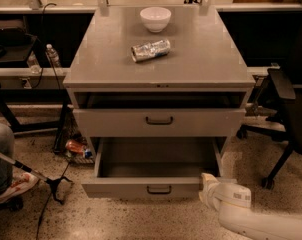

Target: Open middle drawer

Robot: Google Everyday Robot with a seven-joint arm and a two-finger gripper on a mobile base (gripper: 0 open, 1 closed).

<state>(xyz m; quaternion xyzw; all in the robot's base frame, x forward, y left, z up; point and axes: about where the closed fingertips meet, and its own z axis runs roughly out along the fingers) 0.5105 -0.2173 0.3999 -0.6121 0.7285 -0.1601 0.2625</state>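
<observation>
Middle drawer (121, 188) pulled well out, grey interior showing. Hand (207, 183) at right end of its front (grip state: cannot tell). Can (150, 50), bowl (155, 19) on tabletop (206, 61).

Gripper (206, 185) at front-R corner of middle drawer (122, 188); bowl (155, 18) behind can (150, 50).

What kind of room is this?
Likely a lab or workshop: a grey drawer cabinet, an office chair, trailing cables. The gripper sits by the front right corner of the middle drawer.
</observation>
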